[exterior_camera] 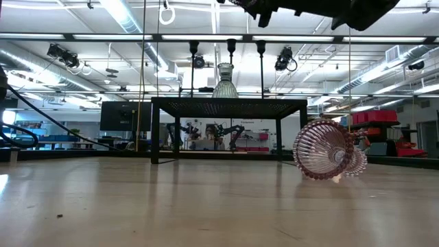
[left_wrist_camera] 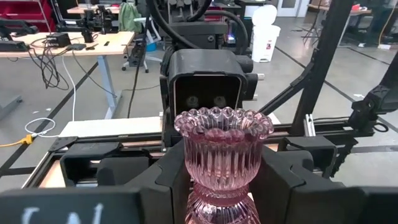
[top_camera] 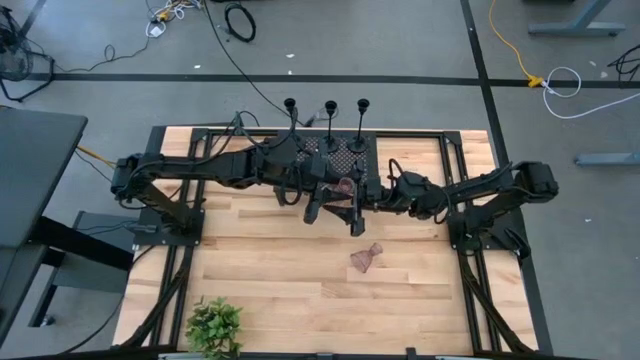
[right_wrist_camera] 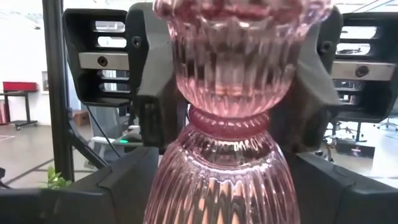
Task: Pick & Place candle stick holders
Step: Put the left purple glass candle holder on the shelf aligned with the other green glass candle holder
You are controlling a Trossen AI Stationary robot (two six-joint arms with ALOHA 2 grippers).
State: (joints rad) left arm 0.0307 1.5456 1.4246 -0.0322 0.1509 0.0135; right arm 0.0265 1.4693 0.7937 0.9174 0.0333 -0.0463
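**Two claws meeting at one pink holder beside the rack**

The left claw [left_wrist_camera: 224, 180] pinches the pink holder [left_wrist_camera: 222, 140] at its waist. It holds the glass upright in the air, scalloped cup on top, just off the front edge of the rack [exterior_camera: 230, 104]. The right claw [right_wrist_camera: 221, 193] faces it from the opposite side, fingers spread to either side of the holder's lower bell. A second pink holder [top_camera: 365, 258] lies on its side on the surface [top_camera: 280, 280], further out from the rack's front and apart from both claws. A clear holder [exterior_camera: 225, 81] stands upright on top of the rack. Three black stems [top_camera: 330, 105] stand in a row along the rack's rear edge. A plant [top_camera: 213, 325] sits well away from the rack, by the surface's opposite edge.
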